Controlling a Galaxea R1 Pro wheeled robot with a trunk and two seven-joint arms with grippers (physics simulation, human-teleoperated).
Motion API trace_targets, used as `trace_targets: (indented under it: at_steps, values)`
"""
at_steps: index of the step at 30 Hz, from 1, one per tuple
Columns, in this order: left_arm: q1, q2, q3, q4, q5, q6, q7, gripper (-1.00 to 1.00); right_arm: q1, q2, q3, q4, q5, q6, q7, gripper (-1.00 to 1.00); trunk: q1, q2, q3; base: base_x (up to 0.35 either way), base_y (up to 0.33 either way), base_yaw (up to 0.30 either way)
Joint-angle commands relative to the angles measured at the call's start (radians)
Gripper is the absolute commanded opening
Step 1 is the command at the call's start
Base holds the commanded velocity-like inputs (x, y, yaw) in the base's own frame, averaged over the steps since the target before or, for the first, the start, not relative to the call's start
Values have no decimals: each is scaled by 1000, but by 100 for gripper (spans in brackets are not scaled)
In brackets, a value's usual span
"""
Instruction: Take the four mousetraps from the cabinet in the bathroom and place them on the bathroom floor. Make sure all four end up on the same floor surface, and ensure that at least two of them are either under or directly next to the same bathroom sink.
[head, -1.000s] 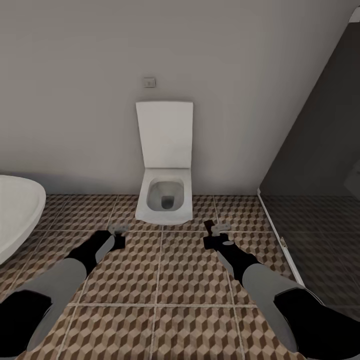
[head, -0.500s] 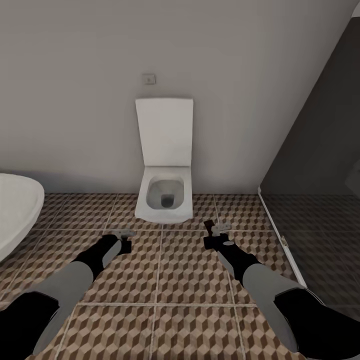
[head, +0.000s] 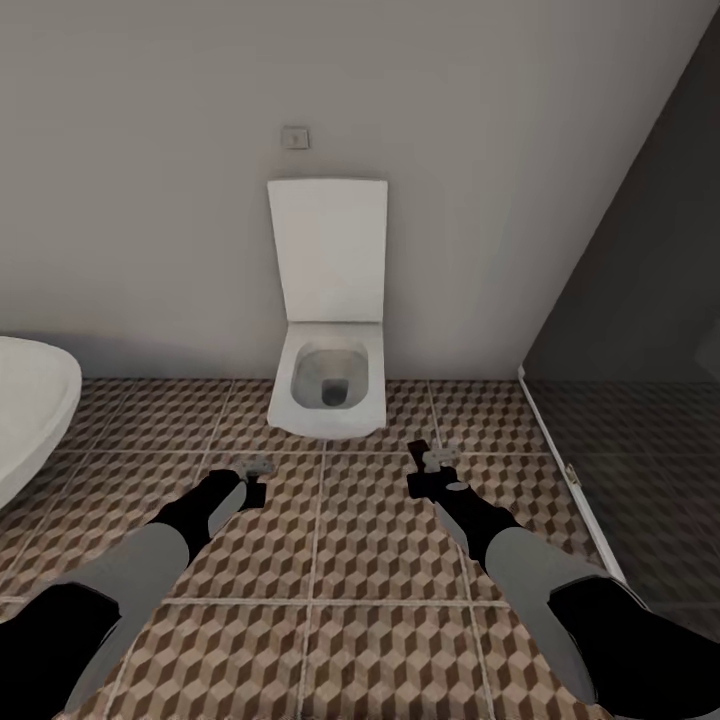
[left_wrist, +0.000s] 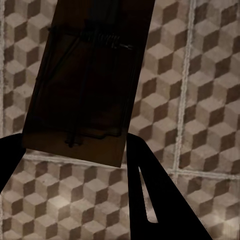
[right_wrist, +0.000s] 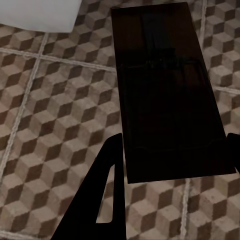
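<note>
The left gripper (left_wrist: 75, 150), two black fingers, was closed on a flat rectangular brown wooden mousetrap (left_wrist: 90, 80) with a dark wire spring and bar across its face. One finger (left_wrist: 150, 200) pressed against the board's near edge on one side, and the other showed as a dark wedge at the opposite corner. The board hung above the bathroom floor (left_wrist: 200, 100) of square tiles printed with brown, beige and white cubes and pale grout lines, not touching it as far as could be told.

The right gripper (right_wrist: 170, 165) likewise clamped a second flat brown mousetrap (right_wrist: 167, 95), very dark in shadow, its metal parts only faintly visible. One black finger (right_wrist: 107, 185) lay against the board's side near its close end; the other just showed at the opposite edge. Tiled floor lay beneath it, with a white corner of the toilet beyond.

From the head camera, both black-and-grey arms reached forward over the tiled floor (head: 370, 560), the left gripper (head: 250, 470) and right gripper (head: 432, 462) held apart at similar height, each in front of the white square wall-hung toilet (head: 328, 385) with its lid raised. The rim of a rounded white sink (head: 30, 410) sat on the left, and a dark glass panel (head: 640, 330) stood on the right.
</note>
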Motion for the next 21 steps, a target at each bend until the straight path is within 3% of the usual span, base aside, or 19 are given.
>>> trace_targets:
  at_steps: [1,8,21]
  values:
    - [0,1,-13,-3,7,5,8,-100,0,0,9,-2,-11,5,-5,-100,4,-8,-5,0,0,0]
    - [0,1,-34,-7,7,7,10,-100,0,1,9,-2,-11,5,-5,-100,31,-57,-38,0,0,0]
    - [0,1,-37,-119,7,10,11,-100,0,3,9,-2,-11,5,-3,-100,80,-148,-99,0,0,0]
